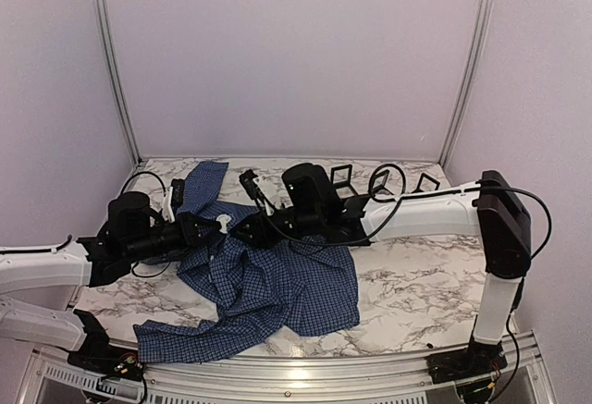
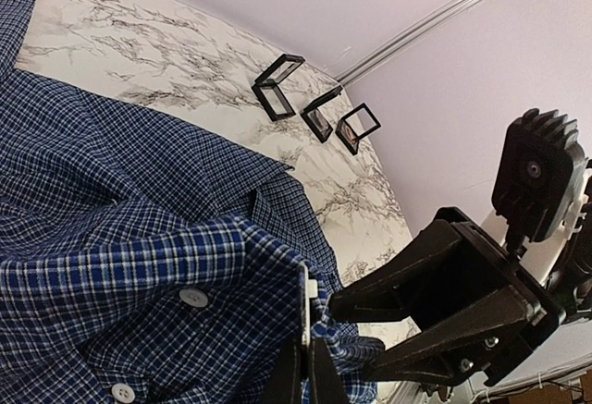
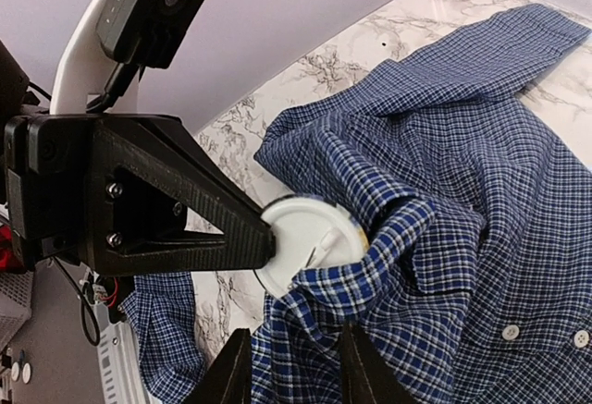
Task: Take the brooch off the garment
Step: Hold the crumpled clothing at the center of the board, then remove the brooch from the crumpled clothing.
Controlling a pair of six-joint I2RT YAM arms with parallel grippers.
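White-backed and rimmed in orange, the brooch is pinched by its edge in your left tool, jaws closed on it. A fold of the garment, heaped on the marble counter, bunches against it. Your right tool is parted, facing the disc's flat back from just short of it, with cloth directly ahead. Left is nearer, so I'd have the right take fabric.

Top: high, front; wrists: close, facing inward, sharing shirt.
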